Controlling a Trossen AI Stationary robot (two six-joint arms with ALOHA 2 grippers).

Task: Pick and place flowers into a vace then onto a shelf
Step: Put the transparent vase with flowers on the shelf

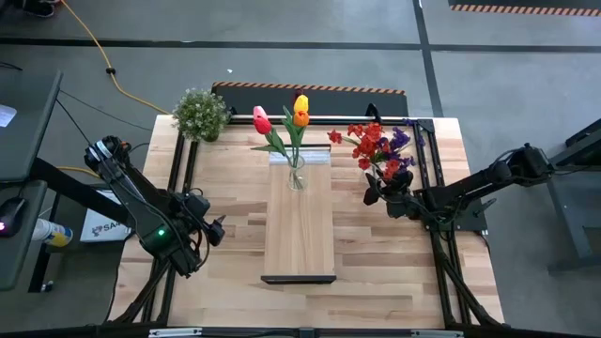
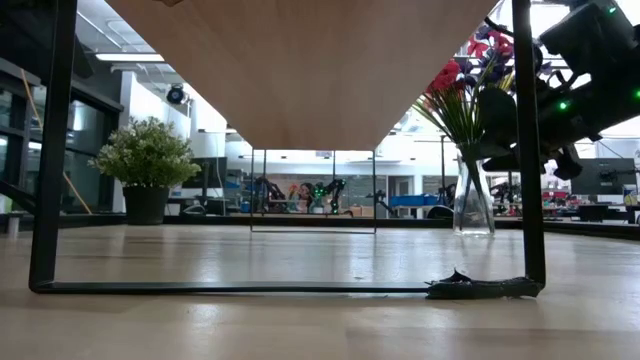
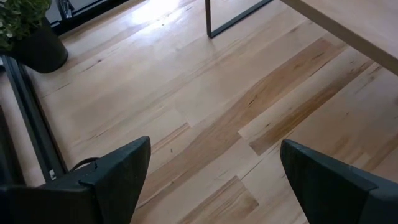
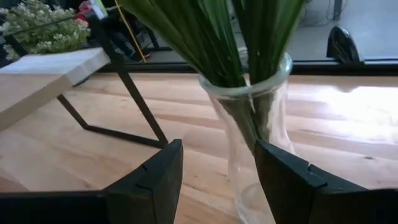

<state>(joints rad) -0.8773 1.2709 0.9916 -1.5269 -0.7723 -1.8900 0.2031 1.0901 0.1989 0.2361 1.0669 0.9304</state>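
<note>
Right end effector (image 4: 214,180): was seen with its fingers parted just short of a clear glass vase (image 4: 255,143), not gripping it.
Vase by right end effector: stood on the table (image 1: 225,235) at the right of the shelf (image 1: 300,225), filled with green stems and the red and purple flower sprays (image 1: 380,145).
Left end effector (image 3: 211,180): was held with its fingers spread wide apart above bare table planks, left of the shelf, nothing between them.
Shelf: a long light-wood plank was raised on thin black legs over the table's middle; a second glass vase (image 1: 297,175) stood on its far end with pink and orange-yellow tulips (image 1: 282,118) in it.
Potted plant (image 1: 200,113): a bushy green plant in a dark pot was placed at the table's far left corner.
Table surface: pale butcher-block boards with darker streaks were seen, framed by black rails along both sides.
Room: a grey floor with a yellow cable (image 1: 103,56) and hazard-striped tape was seen around the table; in the low view, glazed partitions, ceiling lights and distant equipment were visible behind.
</note>
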